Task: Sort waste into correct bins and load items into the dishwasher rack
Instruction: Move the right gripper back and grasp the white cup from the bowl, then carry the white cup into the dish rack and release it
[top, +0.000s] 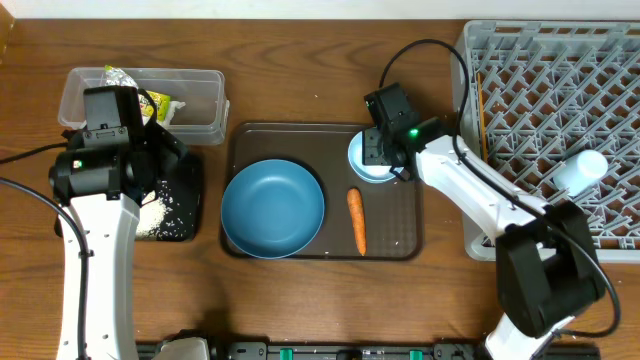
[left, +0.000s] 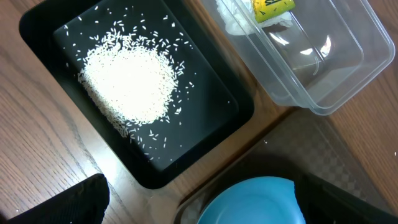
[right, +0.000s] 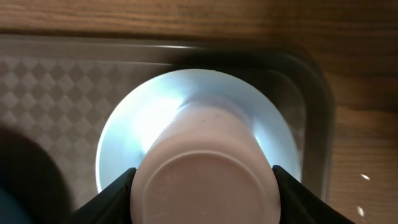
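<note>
Right gripper (right: 204, 179) clamped across the flanks of the upturned pink cup (right: 202, 149), which stands between its jaws in the pale-blue bowl (right: 121, 146) beneath (side grip presumably to lift it clear), dishwasher rack (top: 560, 60) off to its right.

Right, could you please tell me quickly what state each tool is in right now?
Left tool: open, holding nothing.
Right tool: closed on the upturned pink cup standing in the pale-blue bowl.
</note>
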